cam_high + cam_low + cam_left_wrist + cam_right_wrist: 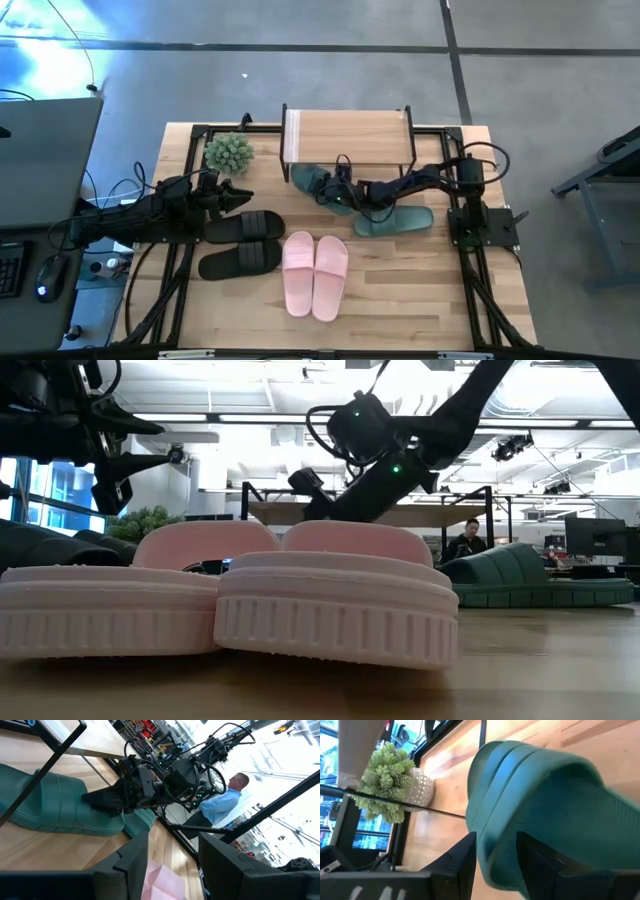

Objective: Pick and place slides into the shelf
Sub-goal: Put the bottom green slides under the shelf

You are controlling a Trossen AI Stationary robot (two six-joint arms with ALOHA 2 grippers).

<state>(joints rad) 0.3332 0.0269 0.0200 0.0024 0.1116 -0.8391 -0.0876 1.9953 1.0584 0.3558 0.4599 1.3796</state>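
One dark green slide (316, 184) lies on the table at the shelf's (347, 135) front left leg, its far end under the plank. My right gripper (496, 840) is open at this slide's near side, with the slide's raised edge (500, 860) between its fingers. The second green slide (396, 220) lies flat nearer the right. Two black slides (243, 226) and two pink slides (315, 272) rest soles down on the table. My left gripper (172, 852) hovers open at the table's left, above the black slides, holding nothing. My right gripper comes at the green slide slanting down from the table's right. The slide's edge (492, 870) stands between the two open fingers. Whether either finger touches it I cannot tell. The slide lies on the table.
A potted green plant (228, 152) stands at the far left, beside the shelf. The shelf's thin black legs (45, 767) frame the slide. A person (225, 802) sits beyond the table. The near right of the tabletop (430, 300) is bare wood.
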